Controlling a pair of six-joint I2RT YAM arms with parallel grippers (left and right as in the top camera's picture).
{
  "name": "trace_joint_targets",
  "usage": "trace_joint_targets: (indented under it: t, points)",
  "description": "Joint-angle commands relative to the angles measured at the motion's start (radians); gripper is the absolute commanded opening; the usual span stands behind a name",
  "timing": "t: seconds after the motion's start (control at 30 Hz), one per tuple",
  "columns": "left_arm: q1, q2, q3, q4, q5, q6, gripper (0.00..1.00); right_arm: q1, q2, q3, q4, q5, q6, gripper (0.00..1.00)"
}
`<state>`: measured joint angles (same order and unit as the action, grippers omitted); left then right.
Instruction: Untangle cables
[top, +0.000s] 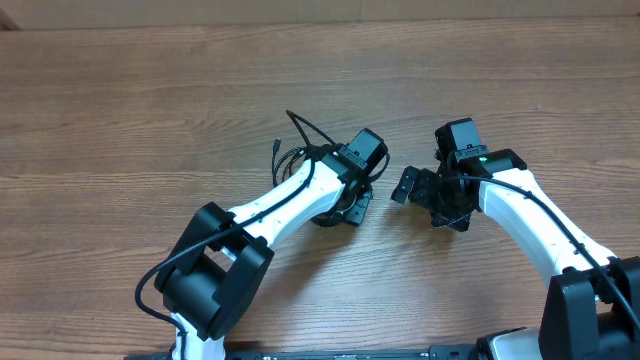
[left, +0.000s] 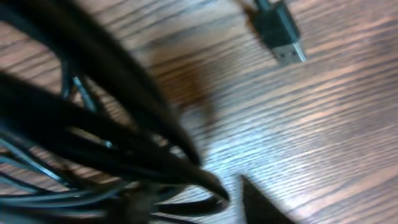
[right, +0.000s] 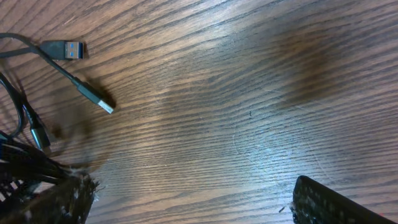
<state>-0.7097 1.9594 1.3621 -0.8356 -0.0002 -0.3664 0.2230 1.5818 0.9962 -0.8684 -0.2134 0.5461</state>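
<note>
Cables (top: 300, 155): tangled black bundle mid-table (top: 150, 100), lying partly under the left arm (top: 290, 195), with one strand sticking out toward the far edge. The left gripper (top: 343, 205) sits at the bundle, its jaws partly open and closing, but blurred strands close to the lens block its wrist view, so I cannot tell whether a strand is held. The right gripper (right: 193, 193) is spread wide over bare wood just beside the bundle, nothing between its fingers; three loose plugs (right: 65, 50) lie ahead of it.
</note>
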Motion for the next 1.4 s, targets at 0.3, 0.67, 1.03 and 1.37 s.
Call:
trace_joint_targets:
  t: [0.3,0.67,1.03,1.37]
  points:
    - [0.143,-0.019,0.113,-0.106,0.181,0.101,0.35,0.000,-0.019,-0.008,0.003,-0.005,0.000,1.00]
    - [0.161,-0.018,0.113,-0.123,0.168,0.101,0.28,0.000,-0.019,-0.008,0.003,-0.005,0.000,1.00]
    - [0.161,-0.018,0.113,-0.193,0.124,0.101,0.36,0.000,-0.019,-0.008,0.003,-0.005,0.000,1.00]
    - [0.159,-0.018,0.111,-0.238,0.124,0.101,0.40,0.000,-0.019,-0.008,0.003,-0.005,0.000,1.00]
